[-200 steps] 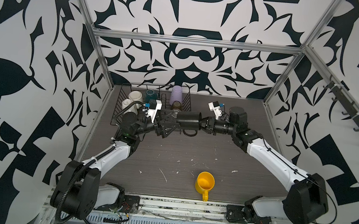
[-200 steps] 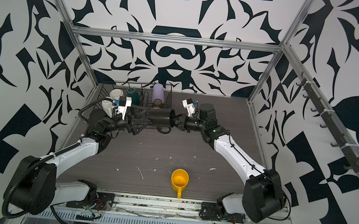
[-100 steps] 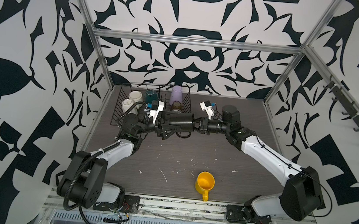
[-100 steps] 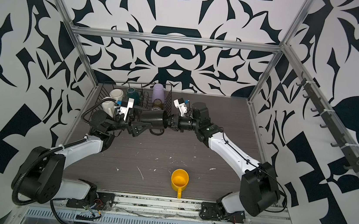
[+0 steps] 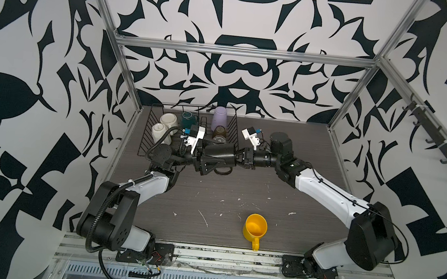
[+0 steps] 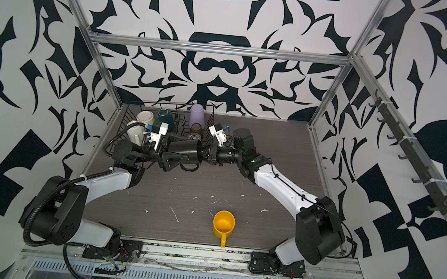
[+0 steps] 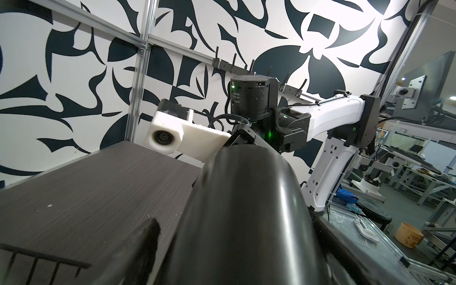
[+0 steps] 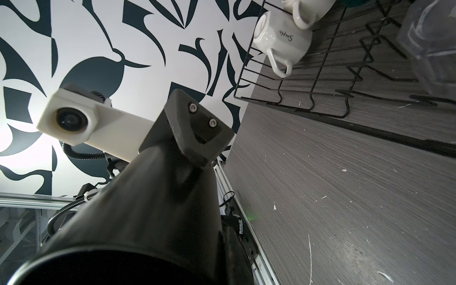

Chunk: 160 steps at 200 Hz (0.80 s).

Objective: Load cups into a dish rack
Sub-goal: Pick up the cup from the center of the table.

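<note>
Dish rack [image 5: 147, 138] far left on table [image 5: 239, 192], cups [image 5: 169, 119] inside; sideways mug [image 5: 219, 154] seemingly just before it; lone mug [image 5: 255, 228] near front.

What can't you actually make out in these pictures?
Black mug base: hidden between the left fingers, both top views.
Clear glass: blurred, cut off by the right wrist view's edge.
Teal mug: partly behind the left wrist camera, top views.
Whether the left fingers press the mug: unclear.

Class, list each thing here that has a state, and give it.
Black mug, sideways in the air.
Right gripper, shut on the black mug's rim.
Left gripper, open, jaws astride the mug's base.
Yellow mug, upright on the table, empty.
Lilac tumbler, inverted in the dish rack.
Cream mugs, inverted in the rack.
Teal mug, racked, apparently inverted.
</note>
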Tool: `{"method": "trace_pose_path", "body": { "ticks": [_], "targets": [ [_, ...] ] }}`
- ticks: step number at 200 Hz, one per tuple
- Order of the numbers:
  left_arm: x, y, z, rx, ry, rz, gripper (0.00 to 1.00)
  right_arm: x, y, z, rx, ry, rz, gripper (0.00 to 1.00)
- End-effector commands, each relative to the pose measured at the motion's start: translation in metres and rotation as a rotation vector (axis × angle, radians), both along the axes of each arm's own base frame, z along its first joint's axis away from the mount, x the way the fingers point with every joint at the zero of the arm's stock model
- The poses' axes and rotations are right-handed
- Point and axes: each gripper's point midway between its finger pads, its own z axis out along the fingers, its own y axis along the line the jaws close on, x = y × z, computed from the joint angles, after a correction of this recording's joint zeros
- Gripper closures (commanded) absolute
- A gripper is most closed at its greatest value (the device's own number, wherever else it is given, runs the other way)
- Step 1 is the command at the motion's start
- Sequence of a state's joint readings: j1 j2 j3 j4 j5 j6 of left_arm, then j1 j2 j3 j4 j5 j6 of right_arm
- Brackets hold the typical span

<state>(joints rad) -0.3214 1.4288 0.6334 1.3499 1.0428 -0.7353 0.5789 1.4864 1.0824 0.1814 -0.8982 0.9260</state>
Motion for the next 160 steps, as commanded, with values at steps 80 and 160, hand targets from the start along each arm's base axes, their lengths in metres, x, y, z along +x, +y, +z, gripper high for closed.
{"method": "trace_pose_path", "body": {
  "ticks": [80,160],
  "targets": [
    [-0.012,-0.004,0.020,-0.018,-0.062,-0.070,0.00,-0.010,0.011,0.074,0.190,-0.165,0.081,1.00],
    [-0.013,-0.005,0.028,-0.020,-0.037,-0.099,0.11,-0.009,0.018,0.069,0.199,-0.144,0.090,1.00]
  ]
}}
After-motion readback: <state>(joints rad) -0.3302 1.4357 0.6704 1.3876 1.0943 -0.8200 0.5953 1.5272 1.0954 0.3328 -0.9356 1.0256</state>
